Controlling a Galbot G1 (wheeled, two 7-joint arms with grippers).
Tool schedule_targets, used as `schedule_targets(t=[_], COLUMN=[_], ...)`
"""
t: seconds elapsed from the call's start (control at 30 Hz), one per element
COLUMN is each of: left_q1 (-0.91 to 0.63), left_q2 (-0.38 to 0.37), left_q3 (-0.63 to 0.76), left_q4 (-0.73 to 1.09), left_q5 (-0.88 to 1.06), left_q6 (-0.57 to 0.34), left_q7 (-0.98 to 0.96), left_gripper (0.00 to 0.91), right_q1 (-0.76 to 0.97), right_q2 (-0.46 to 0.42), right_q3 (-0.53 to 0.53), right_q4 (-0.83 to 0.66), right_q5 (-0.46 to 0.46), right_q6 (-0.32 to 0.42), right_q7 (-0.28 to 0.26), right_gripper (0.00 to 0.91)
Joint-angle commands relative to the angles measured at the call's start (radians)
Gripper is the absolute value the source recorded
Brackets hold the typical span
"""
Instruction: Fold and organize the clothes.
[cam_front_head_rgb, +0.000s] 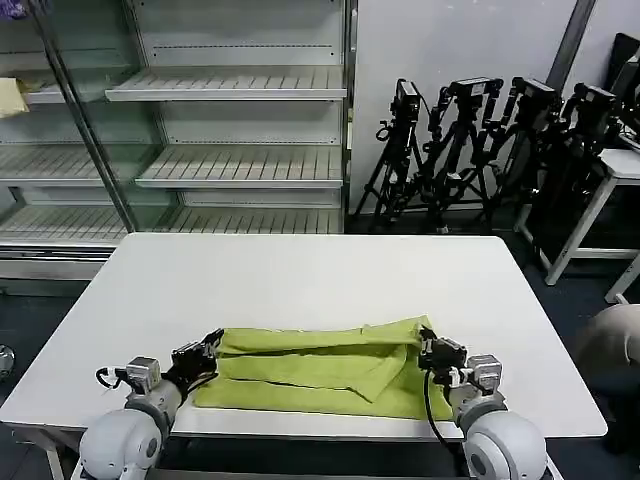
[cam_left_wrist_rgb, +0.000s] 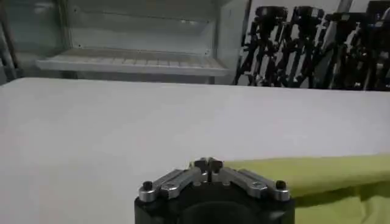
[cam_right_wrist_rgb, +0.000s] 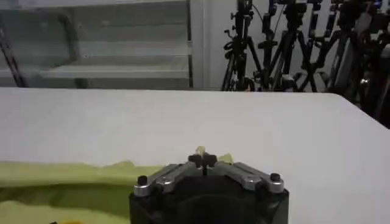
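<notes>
The lime T-shirt (cam_front_head_rgb: 320, 368) lies on the white tabletop (cam_front_head_rgb: 300, 280) near its front edge, already doubled into a wide band. It spans the whole gap between the 2 end effectors, so its long axis runs from one to the other, side to side in front of the robot.

The left end effector (cam_front_head_rgb: 212, 343) sits at the band's left far corner. In the left wrist view its fingers (cam_left_wrist_rgb: 208, 164) are pressed together right at the cloth's edge (cam_left_wrist_rgb: 317, 173); it looks pinched on the fabric, though the cloth between the tips is hard to make out.

The right end effector (cam_front_head_rgb: 428, 349) sits at the right far corner, where the fabric rises into a small peak. In the right wrist view a sliver of yellow-green cloth (cam_right_wrist_rgb: 200, 150) pokes up between its closed tips, so it is clamped on the shirt.

Holding both far corners at once probably keeps the edge taut and level, so the next fold can be carried over evenly without the band bunching or skewing.
</notes>
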Motion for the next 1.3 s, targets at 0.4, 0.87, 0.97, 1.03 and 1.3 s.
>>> schedule_targets(t=[0.4,0.87,0.97,1.03,1.3], left_q1=[0.086,0.133,0.131,0.132,0.136], left_q2=[-0.046,-0.096,-0.1,-0.105,-0.117], left_q3=[-0.035,-0.013,-0.012,-0.008,0.004], left_q4=[-0.153,-0.079,-0.066,-0.06,-0.043], left_q5=[-0.129,-0.154,-0.153,-0.155,-0.158], left_q6=[-0.001,0.0,0.001,0.001,0.0], left_q7=[-0.118,-0.191,-0.192,-0.199,-0.195], left_gripper=[0.907,0.907,0.615,0.02,0.02], right_q1=[-0.074,-0.117,-0.114,-0.111,-0.105], right_q2=[-0.006,-0.007,-0.005,-0.005,-0.001], right_q3=[0.094,0.167,0.164,0.162,0.154], right_q4=[0.064,0.059,0.059,0.057,0.048], right_q5=[-0.019,-0.009,-0.01,-0.01,-0.014], right_q6=[0.001,0.001,0.001,0.001,0.001], right_q7=[-0.035,-0.035,-0.035,-0.035,-0.033], right_gripper=[0.907,0.907,0.907,0.907,0.907])
